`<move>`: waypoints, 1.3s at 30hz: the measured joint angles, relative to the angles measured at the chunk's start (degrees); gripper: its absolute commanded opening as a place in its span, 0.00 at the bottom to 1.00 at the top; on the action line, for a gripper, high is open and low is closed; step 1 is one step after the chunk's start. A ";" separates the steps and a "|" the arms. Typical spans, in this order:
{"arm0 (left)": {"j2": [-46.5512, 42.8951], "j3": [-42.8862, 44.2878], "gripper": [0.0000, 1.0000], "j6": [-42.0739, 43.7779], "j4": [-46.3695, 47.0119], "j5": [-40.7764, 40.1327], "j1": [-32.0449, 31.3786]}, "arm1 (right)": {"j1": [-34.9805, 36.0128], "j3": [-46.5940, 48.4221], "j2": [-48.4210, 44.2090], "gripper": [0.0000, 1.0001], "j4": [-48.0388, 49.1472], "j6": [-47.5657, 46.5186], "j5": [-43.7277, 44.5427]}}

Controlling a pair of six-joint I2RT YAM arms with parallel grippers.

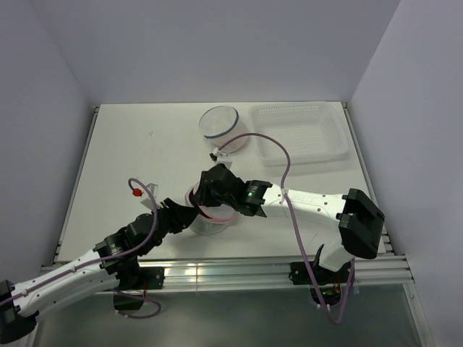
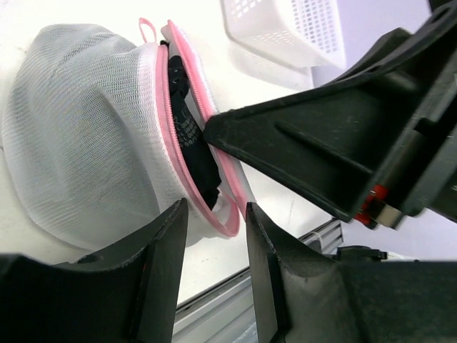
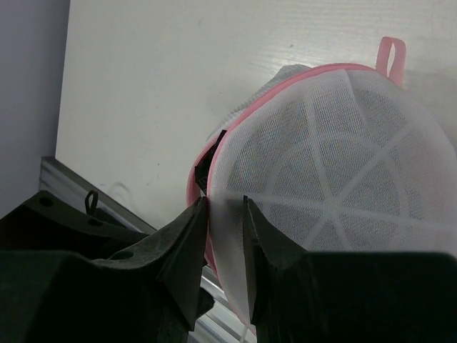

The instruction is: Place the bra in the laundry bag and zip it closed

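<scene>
The laundry bag sits on the counter near its front edge, held between the two arms. It is a round dome of white mesh with a pink zip rim, and it is tipped on its side rather than lying flat.

In the left wrist view the dome bulges to the left. The unzipped opening faces right, its pink rim running from the top of the frame to the bottom. The bra is inside, a dark bundle filling that slit, and its long axis lies along the rim. A small pink loop sticks up at the top end of the zip.

The left gripper is at the lower end of the rim. Its jaws stand a narrow way apart with the pink edge dipping between them, but it cannot be told whether they actually bite on it.

The right gripper comes in from the opposite side. Its jaws stand a little apart at the edge of the flat, ribbed mesh face of the bag, just below where a sliver of dark fabric shows in the gap.

At the far side of the counter, well apart from the bag, stand a clear round tub and a white perforated basket, side by side.
</scene>
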 measured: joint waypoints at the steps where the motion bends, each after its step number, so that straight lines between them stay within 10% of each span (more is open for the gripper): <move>1: 0.68 0.00 0.44 0.04 0.28 0.00 0.00 | 0.00 0.00 0.00 0.34 0.00 0.26 -0.35; 31: 7.15 0.00 0.41 -0.02 6.16 0.72 0.00 | 0.42 0.20 0.85 0.35 1.16 4.96 -5.38; 39: 7.82 0.00 0.19 -0.31 6.49 0.66 -0.02 | 0.87 0.20 0.85 0.36 1.42 5.55 -5.42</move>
